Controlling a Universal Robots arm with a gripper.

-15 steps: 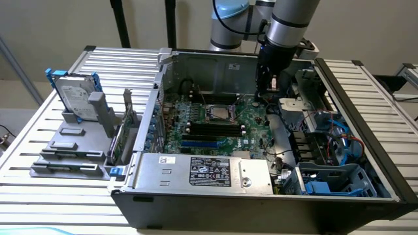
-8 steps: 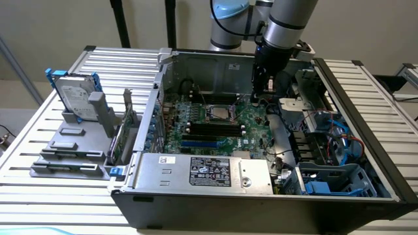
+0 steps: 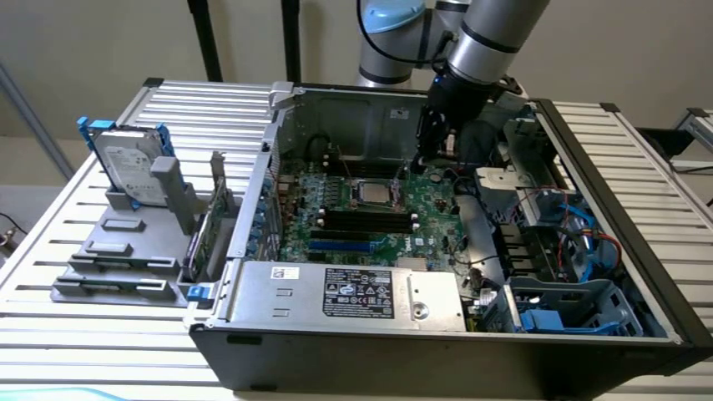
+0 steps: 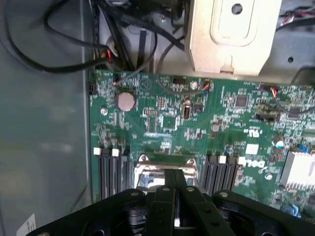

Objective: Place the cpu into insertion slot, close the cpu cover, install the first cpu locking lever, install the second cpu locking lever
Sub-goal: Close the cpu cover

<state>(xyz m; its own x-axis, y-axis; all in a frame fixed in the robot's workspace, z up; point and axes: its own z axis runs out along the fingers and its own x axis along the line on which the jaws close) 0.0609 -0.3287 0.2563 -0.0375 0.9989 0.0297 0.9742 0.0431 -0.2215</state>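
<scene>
Gripper (image 4: 174,181) near cpu cover (image 4: 147,169), black memory slots (image 4: 110,172) on both sides.

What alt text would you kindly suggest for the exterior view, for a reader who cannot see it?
A robot arm's gripper hangs inside an open computer case, over the green circuit board, near the insertion slot. The case lies on a slatted metal table, with a hard drive at the exterior view's left.
</scene>
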